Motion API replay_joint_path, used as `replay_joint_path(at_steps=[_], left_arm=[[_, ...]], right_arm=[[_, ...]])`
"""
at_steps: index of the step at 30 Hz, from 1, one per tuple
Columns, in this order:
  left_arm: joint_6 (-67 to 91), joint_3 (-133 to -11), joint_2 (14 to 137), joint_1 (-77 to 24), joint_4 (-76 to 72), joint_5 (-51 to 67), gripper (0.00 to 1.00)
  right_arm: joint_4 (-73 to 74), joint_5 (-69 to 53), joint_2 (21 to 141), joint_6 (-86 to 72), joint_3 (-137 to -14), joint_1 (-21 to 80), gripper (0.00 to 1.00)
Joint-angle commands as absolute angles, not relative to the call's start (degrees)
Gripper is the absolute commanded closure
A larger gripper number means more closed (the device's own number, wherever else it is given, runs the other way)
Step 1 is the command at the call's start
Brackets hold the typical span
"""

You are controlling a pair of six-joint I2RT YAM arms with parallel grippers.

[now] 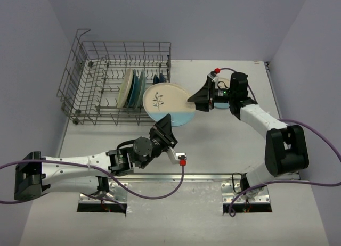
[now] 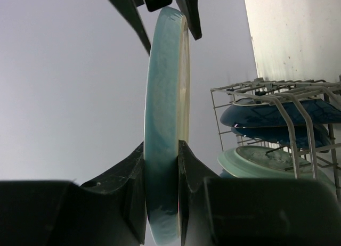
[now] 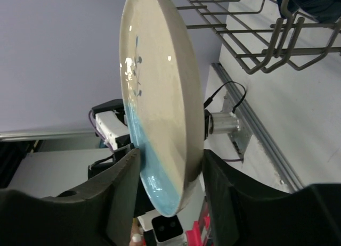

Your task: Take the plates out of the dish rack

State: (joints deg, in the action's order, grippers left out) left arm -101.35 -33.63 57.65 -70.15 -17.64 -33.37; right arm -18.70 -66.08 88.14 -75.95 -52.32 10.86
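A cream plate with a blue lower band and a twig motif point(image 1: 165, 103) is held roughly flat above the table, just right of the dish rack point(image 1: 85, 91). My left gripper point(image 1: 165, 126) is shut on its near rim point(image 2: 165, 97), pads pressed on both faces point(image 2: 161, 166). My right gripper point(image 1: 194, 101) straddles the plate's right edge point(image 3: 160, 97); its jaws point(image 3: 170, 171) are open, with a gap showing on the cream back side. Several more plates point(image 1: 133, 88), cream, teal and dark blue point(image 2: 277, 115), stand on edge in the rack point(image 2: 277, 94).
The grey wire rack point(image 3: 256, 49) has tall sides and sits at the table's back left. An aluminium rail point(image 1: 186, 177) runs along the near edge between the arm bases. Purple cables trail from both arms. Pale walls enclose the table.
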Motion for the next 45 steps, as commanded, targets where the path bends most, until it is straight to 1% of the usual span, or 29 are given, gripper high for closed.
replay_joint_path(at_steps=[1, 4, 7, 8, 9, 12, 15, 16, 17, 19, 20, 21, 23, 25, 31, 32, 36, 40, 45], left_arm=[[-102.74, -37.22, 57.39, -70.71, -26.19, -33.62, 1.0], [-102.75, -37.26, 57.56, -70.75, -26.27, -33.67, 1.0], [-102.77, -37.18, 57.39, -70.75, -25.95, -34.05, 1.0], [-102.68, -37.18, 57.36, -70.75, -25.93, -34.13, 1.0], [-102.59, -37.18, 57.32, -70.75, -25.93, -34.18, 1.0], [-102.94, -36.62, 57.2, -70.75, -26.23, -34.28, 0.99], [-103.17, -36.32, 56.97, -70.75, -26.37, -34.36, 0.96], [-103.11, -36.23, 56.95, -70.75, -26.23, -34.43, 0.93], [-103.1, -36.21, 56.95, -70.75, -25.92, -34.59, 0.85], [-102.85, -35.81, 56.64, -70.75, -25.16, -35.26, 0.47], [-102.57, -35.72, 56.5, -70.7, -24.68, -35.49, 0.41], [-102.27, -35.68, 56.3, -70.66, -24.27, -35.68, 0.37], [-101.6, -35.5, 55.89, -70.48, -23.37, -36.21, 0.24], [-101.34, -35.33, 55.58, -70.31, -22.94, -36.39, 0.21], [-99.17, -37.44, 55.84, -69.7, -22.05, -37.99, 0.02], [-97.89, -38.67, 55.94, -69.41, -21.1, -38.34, 0.0], [-92.5, -42.93, 56.32, -68.29, -16.88, -40.43, 0.0], [-81.66, -50.32, 57.04, -66.64, -8.75, -43.42, 0.0], [-60.22, -63.86, 58.26, -58.66, 6.21, -42.7, 0.0]], right_arm=[[-25.52, -68.78, 87.3, -80.45, -52.86, 11.77, 0.45], [-26.31, -68.74, 87.8, -80.86, -52.8, 12.14, 0.5], [-27.16, -68.99, 87.74, -80.71, -52.32, 12.54, 0.93], [-26.93, -69.06, 87.78, -80.46, -52.23, 12.54, 0.98], [-26.62, -69.15, 87.87, -80.15, -52.14, 12.49, 1.0], [-26.72, -69.17, 88.01, -80.09, -51.66, 12.38, 1.0], [-27.59, -69.25, 88.23, -80.87, -51.27, 12.15, 1.0], [-27.89, -69.19, 88.24, -81.15, -51.24, 11.99, 1.0], [-28.29, -69.17, 88.24, -81.62, -51.17, 11.75, 1.0], [-30.08, -69.33, 88.45, -83.45, -51.08, 10.09, 1.0], [-30.97, -69.35, 88.5, -84.38, -50.91, 9.48, 1.0], [-31.71, -69.39, 88.51, -85.06, -50.76, 8.89, 1.0], [-32.81, -69.43, 88.51, -85.89, -50.34, 6.41, 1.0], [-33.75, -69.43, 88.54, -86.82, -49.84, 5.2, 1.0], [-37.92, -70.28, 88.1, -90.16, -49.04, -1.1, 1.0], [-38.62, -70.31, 88.04, -90.7, -49.26, -2.54, 1.0], [-40.42, -70.08, 88.08, -92.25, -49.84, -6.49, 1.0], [-40.89, -68.88, 88.49, -91.07, -49.72, -12.07, 1.0], [-40.73, -65.53, 88.65, -86.12, -45.86, -19.16, 1.0]])
